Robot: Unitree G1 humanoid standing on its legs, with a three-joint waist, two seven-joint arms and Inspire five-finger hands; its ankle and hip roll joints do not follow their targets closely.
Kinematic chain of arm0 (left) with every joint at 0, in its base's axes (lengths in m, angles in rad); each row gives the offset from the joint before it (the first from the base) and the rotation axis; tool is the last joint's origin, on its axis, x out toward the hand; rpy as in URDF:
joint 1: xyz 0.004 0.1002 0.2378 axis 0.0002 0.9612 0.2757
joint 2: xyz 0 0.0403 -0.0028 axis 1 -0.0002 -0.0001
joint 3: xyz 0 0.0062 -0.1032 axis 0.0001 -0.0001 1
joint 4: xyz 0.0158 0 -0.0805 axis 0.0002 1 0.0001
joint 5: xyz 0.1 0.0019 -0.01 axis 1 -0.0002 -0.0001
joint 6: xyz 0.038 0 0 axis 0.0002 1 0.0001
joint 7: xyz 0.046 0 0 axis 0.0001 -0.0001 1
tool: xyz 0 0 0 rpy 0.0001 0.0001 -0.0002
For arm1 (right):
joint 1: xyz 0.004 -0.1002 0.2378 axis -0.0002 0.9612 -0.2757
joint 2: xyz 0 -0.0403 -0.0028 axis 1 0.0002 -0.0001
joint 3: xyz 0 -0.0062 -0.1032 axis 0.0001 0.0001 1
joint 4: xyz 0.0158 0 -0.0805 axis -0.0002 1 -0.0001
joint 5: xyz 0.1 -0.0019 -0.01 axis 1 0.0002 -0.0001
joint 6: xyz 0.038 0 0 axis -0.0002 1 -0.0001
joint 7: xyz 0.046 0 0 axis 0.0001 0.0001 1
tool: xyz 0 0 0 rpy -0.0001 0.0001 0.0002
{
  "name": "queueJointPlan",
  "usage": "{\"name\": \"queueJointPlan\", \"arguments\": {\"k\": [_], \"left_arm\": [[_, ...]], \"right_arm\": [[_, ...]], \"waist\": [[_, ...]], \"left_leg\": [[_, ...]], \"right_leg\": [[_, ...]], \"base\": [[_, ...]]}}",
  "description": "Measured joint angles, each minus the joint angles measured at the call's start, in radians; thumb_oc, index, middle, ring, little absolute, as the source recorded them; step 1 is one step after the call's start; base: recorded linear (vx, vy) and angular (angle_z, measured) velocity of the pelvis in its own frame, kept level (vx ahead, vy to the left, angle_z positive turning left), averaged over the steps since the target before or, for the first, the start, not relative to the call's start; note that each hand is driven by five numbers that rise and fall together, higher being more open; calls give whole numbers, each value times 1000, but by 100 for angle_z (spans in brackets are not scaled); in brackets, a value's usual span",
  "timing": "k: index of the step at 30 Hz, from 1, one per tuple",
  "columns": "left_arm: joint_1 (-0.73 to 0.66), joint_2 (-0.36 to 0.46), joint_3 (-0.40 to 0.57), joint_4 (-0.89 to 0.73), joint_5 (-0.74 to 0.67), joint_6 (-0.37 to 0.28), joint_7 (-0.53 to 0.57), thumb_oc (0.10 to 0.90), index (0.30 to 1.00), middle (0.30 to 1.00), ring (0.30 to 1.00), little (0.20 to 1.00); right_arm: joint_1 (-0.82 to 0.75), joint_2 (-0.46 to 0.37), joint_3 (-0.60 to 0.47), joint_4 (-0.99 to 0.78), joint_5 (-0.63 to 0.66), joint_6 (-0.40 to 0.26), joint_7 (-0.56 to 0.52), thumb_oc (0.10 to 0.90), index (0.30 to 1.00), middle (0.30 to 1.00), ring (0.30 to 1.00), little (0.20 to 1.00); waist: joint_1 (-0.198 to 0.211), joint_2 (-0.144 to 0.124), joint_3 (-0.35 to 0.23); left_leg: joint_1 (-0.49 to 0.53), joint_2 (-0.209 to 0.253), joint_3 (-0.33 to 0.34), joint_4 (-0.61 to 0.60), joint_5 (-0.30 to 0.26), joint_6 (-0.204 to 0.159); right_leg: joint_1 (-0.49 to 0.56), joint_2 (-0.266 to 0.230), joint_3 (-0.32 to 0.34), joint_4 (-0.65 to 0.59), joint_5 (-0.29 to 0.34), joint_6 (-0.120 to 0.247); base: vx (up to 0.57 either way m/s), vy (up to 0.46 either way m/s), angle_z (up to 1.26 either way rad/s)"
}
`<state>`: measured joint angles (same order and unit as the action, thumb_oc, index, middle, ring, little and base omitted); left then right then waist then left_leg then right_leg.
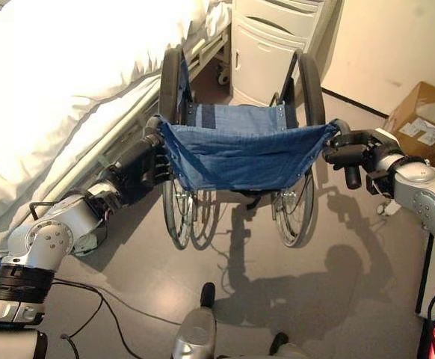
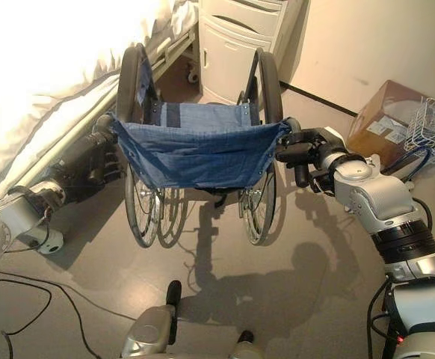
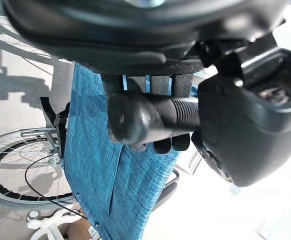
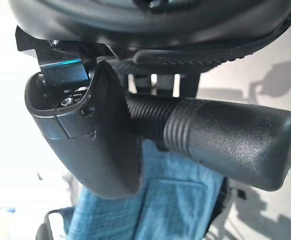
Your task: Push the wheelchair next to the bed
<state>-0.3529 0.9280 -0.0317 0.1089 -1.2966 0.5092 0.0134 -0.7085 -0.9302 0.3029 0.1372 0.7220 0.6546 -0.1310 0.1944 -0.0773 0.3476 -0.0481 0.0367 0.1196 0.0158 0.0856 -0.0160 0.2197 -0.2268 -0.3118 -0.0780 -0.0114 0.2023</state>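
Both hands are gripping the wheelchair [image 1: 236, 149] from behind: left hand [image 1: 139, 168] and right hand [image 1: 352, 153] are each curling fingers [image 3: 168, 145] round a push handle [image 4: 220, 137], steering it evenly. It is standing on the floor [image 1: 329, 262], just beside the bed [image 1: 60, 97].

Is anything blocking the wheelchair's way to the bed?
Nothing visible: the blue-seated wheelchair already stands close beside the white-quilted bed, both robot hands, left and right, gripping its push handles. A white cabinet stands ahead.
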Motion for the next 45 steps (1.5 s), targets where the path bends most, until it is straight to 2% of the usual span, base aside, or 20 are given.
{"name": "queueJointPlan", "arguments": {"k": [6,7,8,9,10,16,22,25,36,41,45], "left_arm": [[26,1,0,-31,1,0,32,400,300,300,300,300],[28,1,0,-31,1,0,32,400,300,300,300,300],[30,1,0,-32,2,0,33,413,319,319,319,319],[31,1,0,-32,4,0,35,580,571,571,571,571],[31,1,0,-32,7,0,40,800,900,900,900,900],[31,28,7,-30,15,0,82,800,900,900,900,900],[30,35,13,-25,143,-16,86,800,900,900,900,900],[39,61,21,-23,163,-16,79,800,900,900,900,900],[106,69,127,-24,205,-15,66,800,900,900,900,900],[158,69,224,-29,206,-18,77,800,900,900,900,900],[168,71,392,-25,228,-80,130,800,900,900,900,900]], "right_arm": [[1,5,14,0,1,0,0,406,309,309,309,309],[1,6,15,1,1,0,0,511,467,467,467,467],[3,7,14,0,1,0,0,656,684,684,684,684],[4,8,15,0,0,0,0,800,900,900,900,900],[4,8,15,0,1,-1,0,800,900,900,900,900],[12,15,16,-27,45,-38,12,800,900,900,900,900],[15,18,16,-34,85,-49,14,800,900,900,900,900],[32,18,13,-54,110,-70,12,800,900,900,900,900],[134,17,-98,-146,85,-76,-1,800,900,900,900,900],[181,15,-194,-170,29,-139,-21,800,900,900,900,900],[243,-7,-346,-178,31,-178,-114,800,900,900,900,900]], "waist": [[1,-6,0],[1,-6,0],[0,-6,0],[0,-6,0],[-1,-6,0],[-19,-7,-1],[-30,-6,-2],[-41,-6,-2],[-64,-6,-1],[-68,-5,-1],[-63,-2,-3]], "left_leg": [[-13,11,1,12,6,-9],[-14,11,1,13,6,-9],[-14,11,1,14,6,-9],[-15,11,1,15,7,-9],[-17,11,0,15,7,-10],[-29,11,-2,15,19,-9],[-29,11,-3,19,20,-11],[-30,12,-4,19,20,-11],[-30,12,-4,16,20,-11],[-30,12,-3,11,20,-11],[-31,12,-7,8,20,-11]], "right_leg": [[-3,12,0,-10,-1,0],[-3,12,0,-10,-1,0],[-3,12,0,-10,-2,-1],[-4,12,0,-10,-2,-2],[-6,12,1,-10,-3,-3],[-20,12,4,-10,-3,-3],[-19,13,6,-10,-3,-2],[-19,13,5,-10,-3,-2],[-21,13,4,-10,-3,-2],[-24,13,4,-10,-3,-2],[-24,14,4,-10,-4,-3]], "base": [[19,-47,-1],[26,-25,-3],[0,0,0],[34,-7,-3],[29,0,-4],[5,-3,-2],[-1,-1,-1],[0,0,0],[0,0,0],[-21,-4,0],[-22,-12,3]]}}
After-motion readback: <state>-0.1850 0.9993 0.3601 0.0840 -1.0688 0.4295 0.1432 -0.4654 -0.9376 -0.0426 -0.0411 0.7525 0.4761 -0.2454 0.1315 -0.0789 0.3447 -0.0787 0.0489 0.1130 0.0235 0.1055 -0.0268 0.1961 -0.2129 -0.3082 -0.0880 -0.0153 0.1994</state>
